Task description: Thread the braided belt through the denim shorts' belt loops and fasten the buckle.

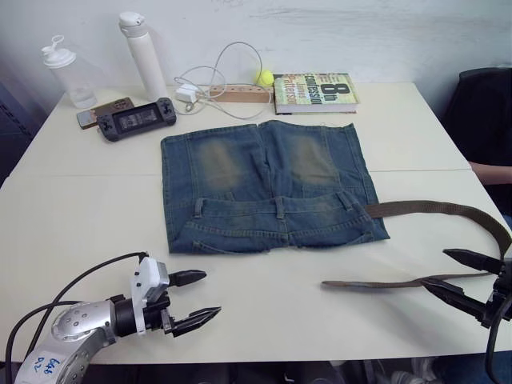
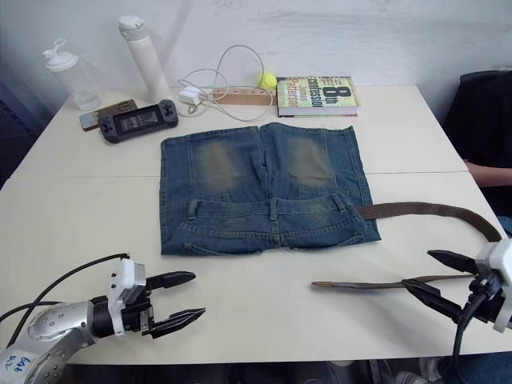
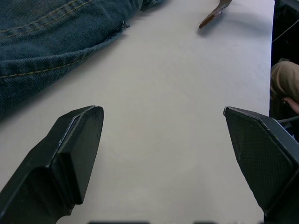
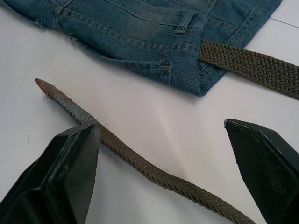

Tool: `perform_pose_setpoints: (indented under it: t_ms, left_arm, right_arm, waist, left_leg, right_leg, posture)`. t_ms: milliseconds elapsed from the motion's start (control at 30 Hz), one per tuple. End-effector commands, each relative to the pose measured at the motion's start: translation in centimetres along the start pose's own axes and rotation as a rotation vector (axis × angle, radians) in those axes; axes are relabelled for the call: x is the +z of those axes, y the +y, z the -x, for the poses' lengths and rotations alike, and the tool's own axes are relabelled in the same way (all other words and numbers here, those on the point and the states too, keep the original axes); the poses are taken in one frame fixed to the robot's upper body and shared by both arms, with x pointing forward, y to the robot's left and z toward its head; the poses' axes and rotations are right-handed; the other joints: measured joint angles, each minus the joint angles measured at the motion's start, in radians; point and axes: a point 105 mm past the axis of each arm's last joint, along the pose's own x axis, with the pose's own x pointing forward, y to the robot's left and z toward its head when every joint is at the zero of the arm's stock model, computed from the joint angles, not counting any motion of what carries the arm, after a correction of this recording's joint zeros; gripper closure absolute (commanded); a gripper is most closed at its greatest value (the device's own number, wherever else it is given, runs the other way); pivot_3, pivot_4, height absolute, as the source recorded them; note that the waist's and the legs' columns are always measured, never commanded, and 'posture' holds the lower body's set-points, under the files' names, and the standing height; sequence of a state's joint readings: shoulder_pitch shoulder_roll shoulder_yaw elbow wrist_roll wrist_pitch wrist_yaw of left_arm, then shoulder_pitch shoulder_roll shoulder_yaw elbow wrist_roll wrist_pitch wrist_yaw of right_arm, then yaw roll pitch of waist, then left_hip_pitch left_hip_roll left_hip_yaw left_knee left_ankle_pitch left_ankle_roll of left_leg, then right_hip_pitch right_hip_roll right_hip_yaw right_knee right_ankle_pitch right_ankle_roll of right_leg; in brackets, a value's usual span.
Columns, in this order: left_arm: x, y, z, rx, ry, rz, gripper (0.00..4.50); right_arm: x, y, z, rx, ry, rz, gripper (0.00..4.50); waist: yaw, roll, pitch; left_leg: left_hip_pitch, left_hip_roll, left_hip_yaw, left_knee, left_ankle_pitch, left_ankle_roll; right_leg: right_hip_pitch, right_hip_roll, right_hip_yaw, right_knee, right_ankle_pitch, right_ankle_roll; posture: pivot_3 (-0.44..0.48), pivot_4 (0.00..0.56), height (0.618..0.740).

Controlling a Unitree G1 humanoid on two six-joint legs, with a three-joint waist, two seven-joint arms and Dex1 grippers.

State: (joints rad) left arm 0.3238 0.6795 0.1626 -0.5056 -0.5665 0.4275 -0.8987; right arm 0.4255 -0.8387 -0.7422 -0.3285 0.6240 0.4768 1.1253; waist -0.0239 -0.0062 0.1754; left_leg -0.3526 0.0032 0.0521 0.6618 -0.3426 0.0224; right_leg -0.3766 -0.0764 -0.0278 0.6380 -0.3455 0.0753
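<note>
Shorts (image 1: 268, 186) lying flat near the middle of the table (image 1: 96, 208), waistband turned toward the near edge, legs pointing toward the far edge. Belt (image 1: 448, 212) running out from under the waistband's right end, sweeping toward the right edge of the table, then bending back along the near side, its tapered tip (image 4: 44, 87) resting on the bare surface in front of the waistband, left of the shorts' near right corner. Three belt loops (image 1: 279, 208) showing along the waistband. Left gripper (image 1: 198, 298) hovering over the near left corner, fingers (image 3: 74, 154) spread wide apart, holding nothing, just off the shorts' hem. Right gripper (image 1: 458, 274) hanging at the near right corner, fingers (image 4: 70, 172) likewise spread apart, straddling the belt's lower run, one finger beside the strap; touching or not, cannot tell. Book (image 1: 314, 93), tennis ball (image 1: 265, 77), white cable (image 1: 224, 72), game console (image 1: 137, 118), phone (image 1: 102, 112) and two bottles (image 1: 144, 54) sitting along the far edge.
</note>
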Motion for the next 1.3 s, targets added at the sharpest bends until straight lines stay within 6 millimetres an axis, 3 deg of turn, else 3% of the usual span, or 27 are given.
perform_pose_setpoints:
  t_ms: [33,100,267,467,567,800,1000,1100,1300]
  left_arm:
    - [2.1,-0.6,0.4,-0.097,-0.045,-0.045,0.01]
    - [3.4,-0.6,0.5,-0.188,-0.005,-0.022,0.01]
    - [8.1,-0.2,-1.1,-0.321,0.092,-0.226,0.01]
    - [13.7,-0.1,-3.6,-0.453,0.135,-0.446,0.01]
    - [15.2,-0.6,-4.3,-0.504,0.128,-0.482,0.01]
    - [15.4,-0.4,-4.7,-0.501,0.121,-0.502,0.01]
    - [13.9,1.2,-5.2,-0.398,0.085,-0.503,0.01]
    - [13.8,0.9,-5.2,-0.398,0.052,-0.478,0.00]
    - [12.9,1.4,-4.6,-0.389,-0.010,-0.398,0.00]
  right_arm:
    - [2.1,0.4,-0.2,0.032,-0.058,-0.049,0.00]
    - [3.2,1.0,-0.5,0.091,-0.038,-0.051,0.00]
    - [5.8,2.3,-1.8,0.248,0.074,0.102,0.00]
    - [6.4,4.3,-2.6,0.387,0.247,0.342,0.00]
    - [5.6,5.0,-3.1,0.412,0.307,0.428,0.00]
    - [1.7,6.4,-5.1,0.434,0.338,0.482,0.00]
    - [-1.2,5.5,-7.9,0.313,0.285,0.441,0.00]
    - [-2.1,4.4,-8.3,0.269,0.282,0.413,0.84]
    - [-1.2,3.7,-7.8,0.286,0.158,0.264,3.79]
  waist:
    - [0.000,0.000,0.000]
    - [0.000,0.001,0.000]
    - [0.002,0.003,0.001]
    - [0.016,0.003,0.002]
    - [0.023,0.002,0.002]
    - [0.025,-0.003,0.005]
    - [0.021,-0.003,0.005]
    - [0.023,-0.003,0.005]
    - [0.024,-0.003,0.004]
  left_leg:
    - [0.000,0.000,0.000,0.000,0.000,0.000]
    - [0.000,0.000,-0.001,0.000,0.000,0.000]
    - [-0.001,0.000,-0.002,0.000,0.001,0.000]
    - [-0.006,-0.001,-0.005,0.002,0.003,-0.005]
    - [-0.008,-0.001,-0.006,0.003,0.003,-0.004]
    - [-0.009,-0.002,-0.008,0.007,0.004,-0.004]
    - [-0.008,-0.002,-0.011,0.008,0.006,-0.007]
    - [-0.008,-0.002,-0.011,0.008,0.006,-0.007]
    - [-0.008,-0.002,-0.013,0.007,0.006,-0.007]
  right_leg:
    - [0.000,0.000,0.000,0.000,0.000,0.000]
    - [0.000,0.000,0.000,0.000,0.000,0.000]
    - [0.000,-0.001,-0.003,0.000,0.000,0.000]
    - [0.000,0.000,-0.008,-0.003,0.001,0.001]
    - [0.000,0.001,-0.009,-0.002,0.001,0.002]
    - [0.000,0.001,-0.010,-0.002,0.001,0.004]
    - [0.001,0.001,-0.010,-0.001,0.001,0.003]
    - [0.001,0.001,-0.010,-0.001,0.001,0.003]
    - [0.001,0.000,-0.013,-0.002,0.001,0.003]
  posture:
    - [0.000,0.150,0.735]
    - [0.000,0.150,0.735]
    - [0.000,0.150,0.735]
    - [0.000,0.150,0.735]
    - [0.000,0.150,0.735]
    - [0.000,0.150,0.735]
    - [0.000,0.150,0.735]
    - [0.000,0.150,0.735]
    - [0.000,0.150,0.735]
